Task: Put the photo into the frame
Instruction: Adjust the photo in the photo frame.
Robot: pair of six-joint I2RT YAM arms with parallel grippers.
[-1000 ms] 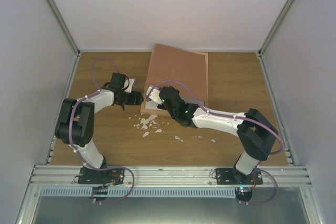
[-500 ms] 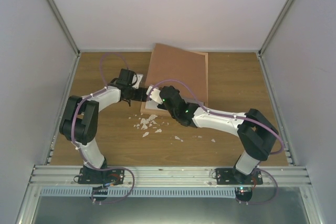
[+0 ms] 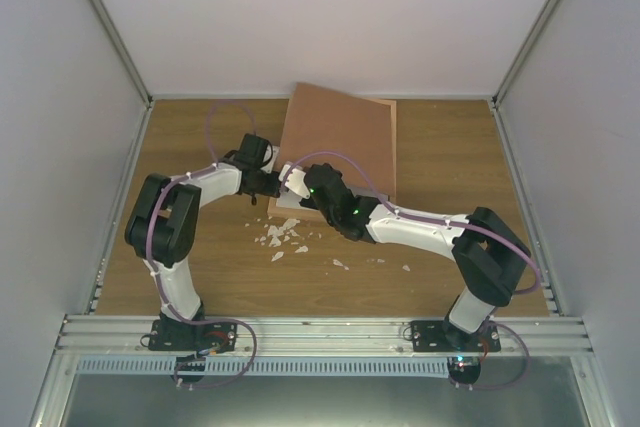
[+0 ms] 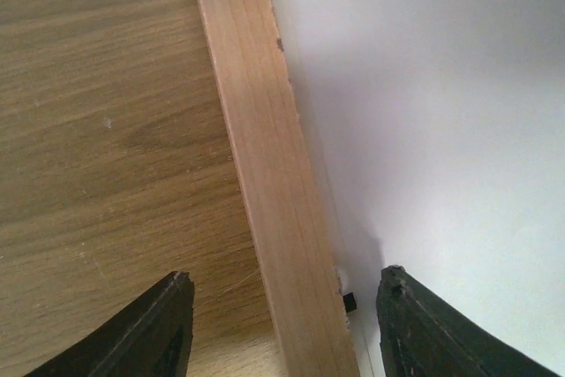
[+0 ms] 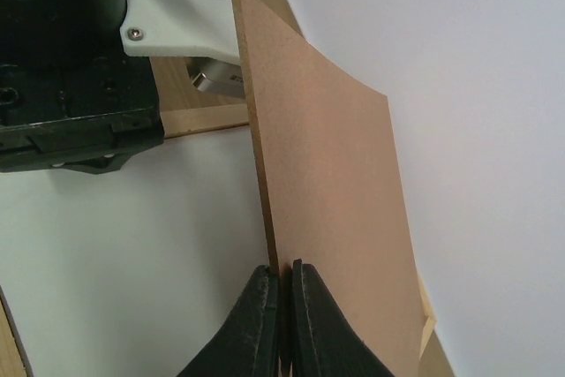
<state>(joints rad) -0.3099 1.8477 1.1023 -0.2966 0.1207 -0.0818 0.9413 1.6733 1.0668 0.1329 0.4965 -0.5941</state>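
The frame [image 3: 391, 152] lies flat at the table's back middle. Its light wood rail [image 4: 265, 174] runs up the left wrist view. My left gripper [image 4: 284, 278] is open and straddles that rail, with a gap on each side. One fingertip is over the table, the other over a white sheet [image 4: 441, 130] inside the frame. No picture shows on the sheet, so I cannot tell whether it is the photo. My right gripper [image 5: 284, 275] is shut on the edge of the brown backing board [image 5: 335, 200]. It holds the board [image 3: 335, 142] tilted up over the frame.
Small white scraps [image 3: 283, 236] litter the table in front of the frame, with fewer [image 3: 340, 264] toward the right arm. My left gripper's camera shows at the frame's far rail. Grey enclosure walls stand close on three sides.
My left arm has swung right, from beside the frame to over its left rail, and its jaws have narrowed. The right arm and the lifted board have not moved.
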